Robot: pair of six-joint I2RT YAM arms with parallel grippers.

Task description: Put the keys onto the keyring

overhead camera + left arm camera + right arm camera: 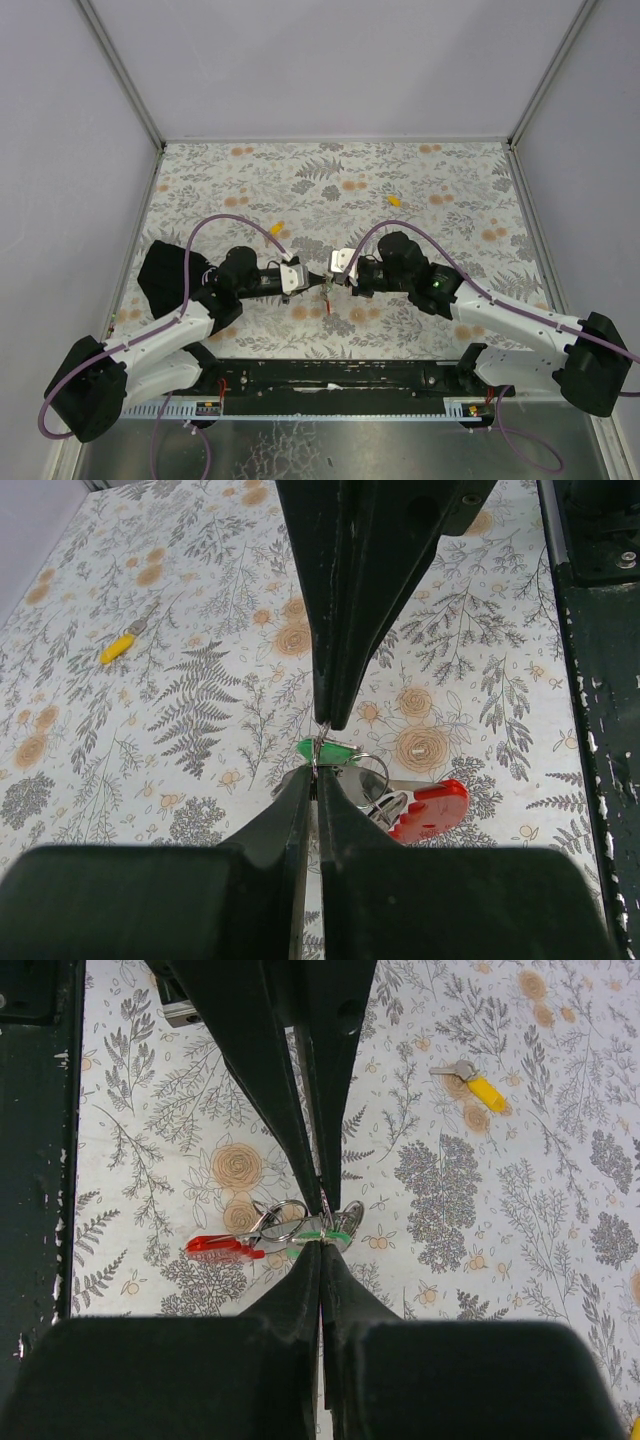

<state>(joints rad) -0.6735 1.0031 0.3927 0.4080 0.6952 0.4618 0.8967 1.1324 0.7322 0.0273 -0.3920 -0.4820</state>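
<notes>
Grn key (338, 748) partly behind L hand (313, 772).

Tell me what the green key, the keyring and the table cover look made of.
The green key has a glossy, evenly coloured cap, likely plastic; its blade is mostly hidden. The keyring has a thin silver loop with bright glints, likely steel, and a solid red tab, probably plastic. The table cover is a floral printed sheet with low sheen, either cloth or vinyl.

A floral-patterned cloth (250, 180) is covering the worktop from edge to edge. Pale grey walls (330, 60) are enclosing it, metal posts (120, 70) rising at its far corners.
</notes>
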